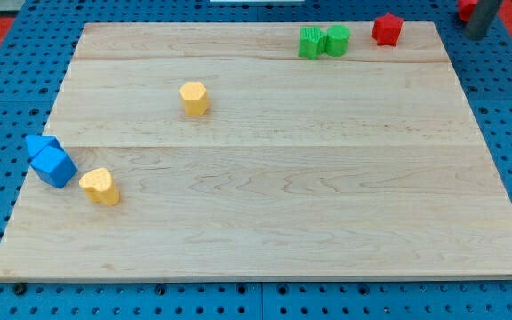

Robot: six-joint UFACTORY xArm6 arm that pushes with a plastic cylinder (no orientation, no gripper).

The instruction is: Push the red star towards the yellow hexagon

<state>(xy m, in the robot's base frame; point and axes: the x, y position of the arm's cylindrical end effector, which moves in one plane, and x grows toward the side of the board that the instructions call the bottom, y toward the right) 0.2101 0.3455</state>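
Observation:
The red star (386, 28) sits near the top right corner of the wooden board (265, 222). The yellow hexagon (194, 98) stands in the upper left part of the board, far to the left of the star. My dark rod comes in at the view's top right corner. My tip (477, 33) is off the board's right edge, to the right of the red star and apart from it.
Two green blocks (310, 42) (337, 39) touch each other just left of the red star. Two blue blocks (43, 146) (55, 167) sit at the board's left edge, with a second yellow block (100, 186) beside them. Blue pegboard surrounds the board.

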